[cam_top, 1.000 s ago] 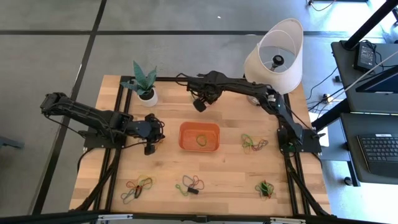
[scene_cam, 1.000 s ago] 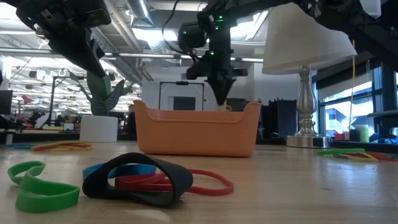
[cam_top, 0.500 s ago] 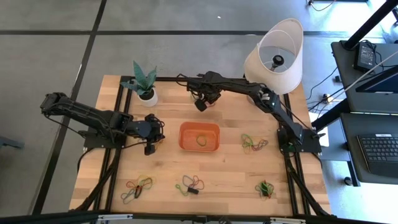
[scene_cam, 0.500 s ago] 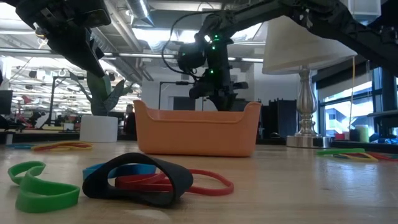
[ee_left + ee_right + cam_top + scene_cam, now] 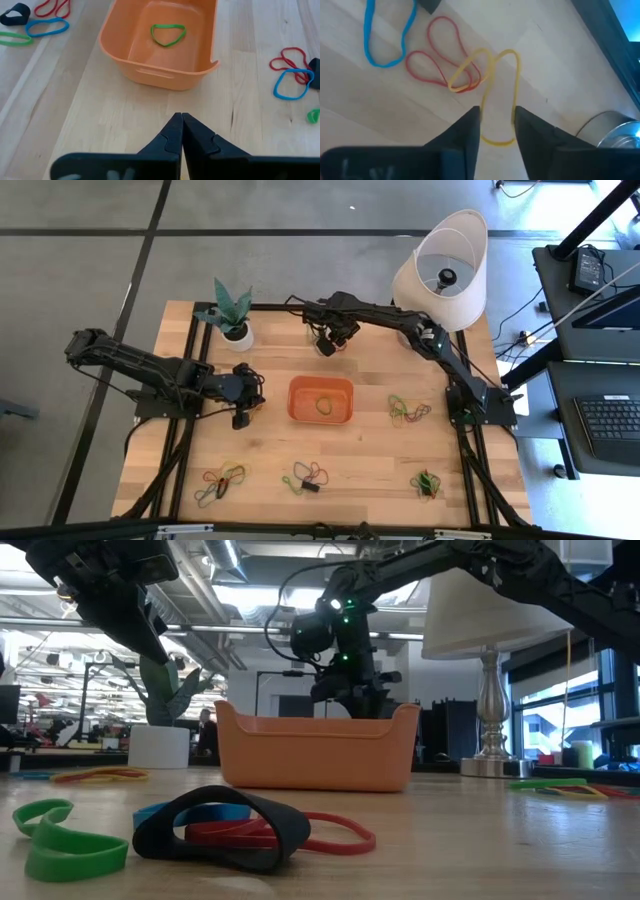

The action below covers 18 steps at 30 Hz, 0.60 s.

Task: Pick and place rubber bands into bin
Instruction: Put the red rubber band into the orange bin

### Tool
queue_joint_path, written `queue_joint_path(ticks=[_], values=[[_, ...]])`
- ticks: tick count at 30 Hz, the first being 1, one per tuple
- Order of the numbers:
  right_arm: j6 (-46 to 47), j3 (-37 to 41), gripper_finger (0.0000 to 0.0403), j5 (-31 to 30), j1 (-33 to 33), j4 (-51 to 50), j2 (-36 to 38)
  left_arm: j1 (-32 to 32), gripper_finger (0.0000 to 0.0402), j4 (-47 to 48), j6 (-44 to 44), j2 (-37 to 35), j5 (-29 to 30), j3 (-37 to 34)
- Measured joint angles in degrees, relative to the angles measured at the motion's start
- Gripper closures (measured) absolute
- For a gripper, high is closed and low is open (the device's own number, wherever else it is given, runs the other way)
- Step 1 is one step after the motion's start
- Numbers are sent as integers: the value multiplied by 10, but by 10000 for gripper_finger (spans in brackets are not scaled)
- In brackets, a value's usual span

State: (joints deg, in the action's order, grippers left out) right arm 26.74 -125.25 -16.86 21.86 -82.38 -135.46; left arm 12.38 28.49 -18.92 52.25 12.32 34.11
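Note:
The orange bin (image 5: 321,399) sits mid-table with one green rubber band (image 5: 168,34) lying in it. My right gripper (image 5: 322,345) hangs behind the bin's far side, pointing down and open. In its wrist view its two fingers (image 5: 496,117) stand on either side of a yellow band (image 5: 492,95), which lies on the wood tangled with red bands (image 5: 440,60), next to a blue one (image 5: 385,35). My left gripper (image 5: 240,418) waits left of the bin, shut (image 5: 181,117) and holding nothing. More band clusters (image 5: 408,410) (image 5: 307,476) lie on the table.
A white plant pot (image 5: 236,332) stands at the far left and a lamp (image 5: 443,270) at the far right, its metal base (image 5: 612,132) close to my right gripper. Loose bands lie near the front edge (image 5: 222,480) (image 5: 425,482), and a black one (image 5: 225,830) lies nearest the low camera.
My right gripper has come down behind the bin toward the table and has opened from shut. The bands and the bin have kept their places.

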Motion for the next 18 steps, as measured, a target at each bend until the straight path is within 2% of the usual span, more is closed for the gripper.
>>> queue_joint_path(ticks=[6,12,18], values=[[-2,0,253,4,1,2,0,0,399,0,0,0,0,0],[-19,0,223,101,5,50,0,0,397,0,0,0,0,0],[-18,0,192,105,11,66,0,0,400,0,0,0,0,0]])
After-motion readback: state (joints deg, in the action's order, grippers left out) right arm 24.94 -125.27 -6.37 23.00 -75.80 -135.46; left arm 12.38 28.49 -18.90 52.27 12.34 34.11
